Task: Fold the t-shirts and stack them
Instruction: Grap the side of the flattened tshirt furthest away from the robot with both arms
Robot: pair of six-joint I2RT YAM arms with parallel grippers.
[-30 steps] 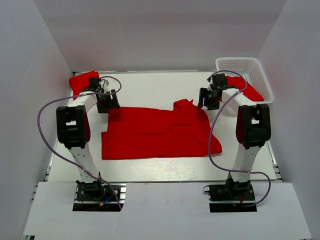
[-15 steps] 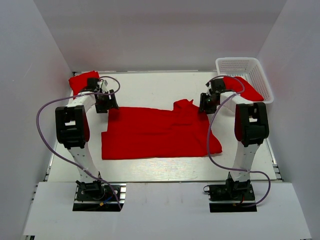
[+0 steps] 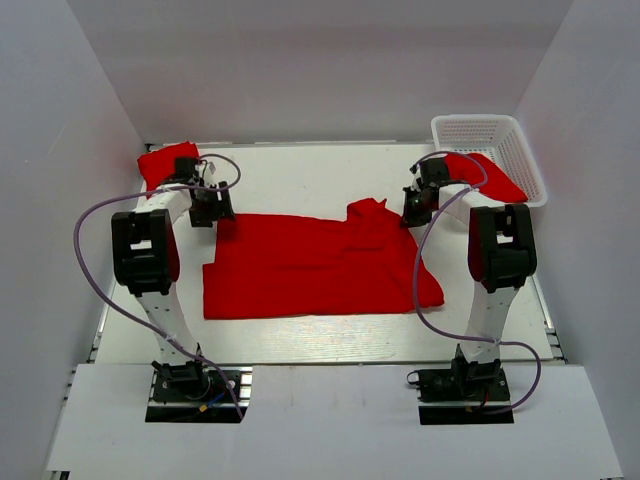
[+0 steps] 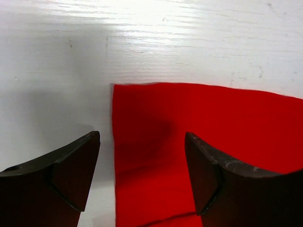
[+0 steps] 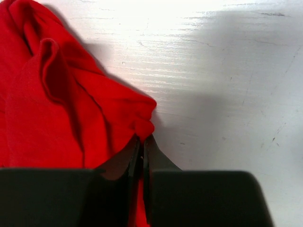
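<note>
A red t-shirt [image 3: 315, 262] lies spread across the middle of the table, its far right part bunched into folds. My right gripper [image 3: 412, 216] is shut on that bunched far right corner [image 5: 142, 120]; the cloth is pinched between its fingers. My left gripper [image 3: 218, 214] hovers open over the shirt's far left corner [image 4: 137, 109], one finger over bare table, the other over cloth. Another red t-shirt [image 3: 165, 163] sits folded at the far left corner of the table. More red cloth [image 3: 487, 178] lies inside the basket.
A white lattice basket [image 3: 490, 135] stands at the far right corner. White walls enclose the table [image 3: 320, 175] on three sides. Purple cables loop beside both arms.
My right gripper moved down onto the bunched corner and closed on it. The left gripper crept slightly toward the far left corner, still open.
</note>
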